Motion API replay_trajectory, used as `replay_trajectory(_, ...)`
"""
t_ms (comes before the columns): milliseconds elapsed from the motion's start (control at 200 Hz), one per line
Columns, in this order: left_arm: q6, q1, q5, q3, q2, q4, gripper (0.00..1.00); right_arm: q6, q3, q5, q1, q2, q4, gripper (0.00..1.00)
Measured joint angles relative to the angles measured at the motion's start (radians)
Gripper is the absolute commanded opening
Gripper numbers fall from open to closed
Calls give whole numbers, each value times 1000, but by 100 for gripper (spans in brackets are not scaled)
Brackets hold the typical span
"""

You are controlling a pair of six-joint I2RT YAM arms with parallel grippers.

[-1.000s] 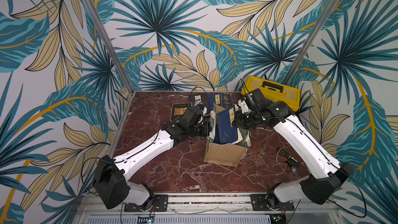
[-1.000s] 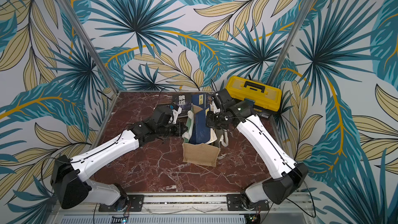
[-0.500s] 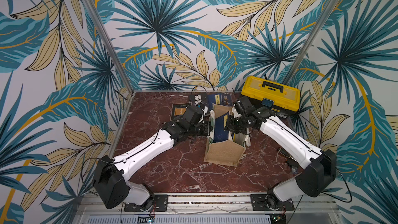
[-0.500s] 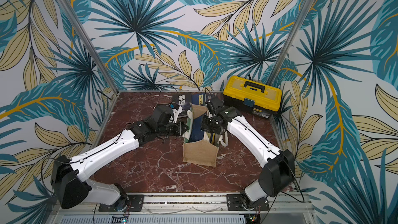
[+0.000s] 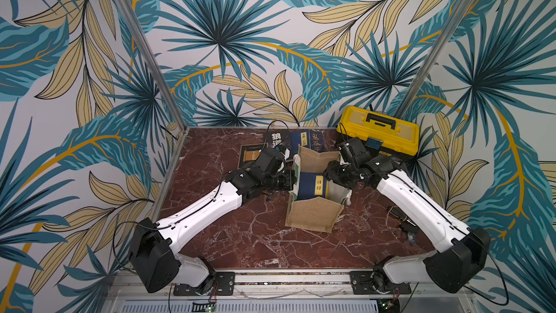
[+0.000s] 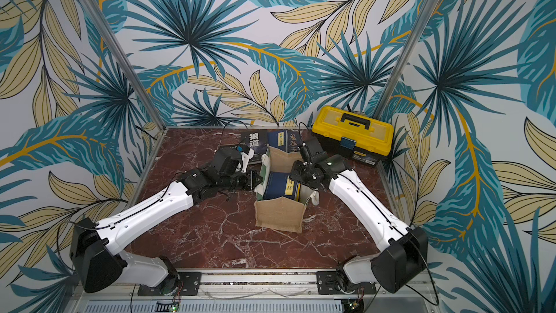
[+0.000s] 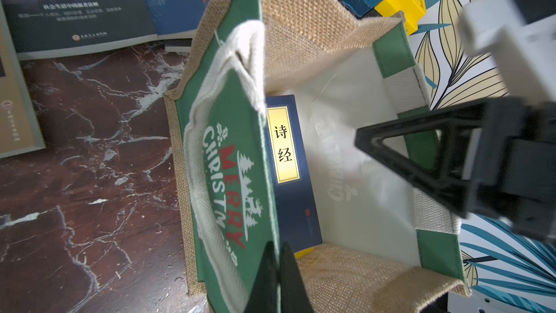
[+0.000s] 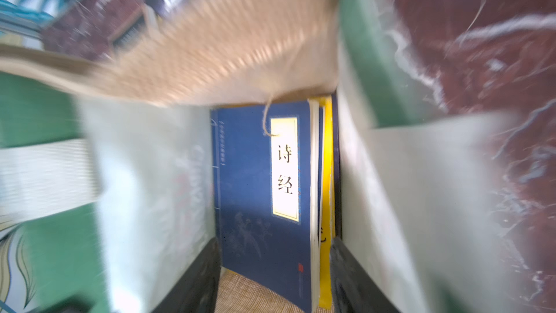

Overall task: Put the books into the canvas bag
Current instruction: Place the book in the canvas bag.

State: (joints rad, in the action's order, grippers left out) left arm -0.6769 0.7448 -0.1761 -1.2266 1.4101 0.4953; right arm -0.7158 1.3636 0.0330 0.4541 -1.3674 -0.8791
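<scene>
Left gripper (image 7: 279, 254) pinches 9 o'clock panel of canvas bag (image 5: 311, 218), mouth wide. Right gripper (image 8: 275, 243) parted, empty, at 3 o'clock rim above navy 诗经 paperback (image 5: 310, 186); we exit straight up.

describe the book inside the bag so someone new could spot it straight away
On the red marble table, a tan burlap tote bag stands open near the middle. Inside it sits a navy paperback book, cover showing. Unlike the books lying flat behind the bag, its yellow title strip reads 诗经.
</scene>
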Motion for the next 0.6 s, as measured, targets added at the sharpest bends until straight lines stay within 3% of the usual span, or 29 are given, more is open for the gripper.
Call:
replay_trajectory(45,0,0,2,0,-2,3,0,8,18,10,0,16,-6,58)
replay_trajectory(195,20,0,10,0,-13,13,36,35,48,11,0,29,-37,58)
replay_trajectory(295,35,0,32,0,-56,30,48,62,73,3,0,23,-59,58)
replay_trajectory(466,36,-39,64,17,-198,25,51,104,142,-23,0,19,-88,58)
replay_trajectory(601,-1,-142,56,153,-298,-39,46,127,175,-51,0,19,-89,58)
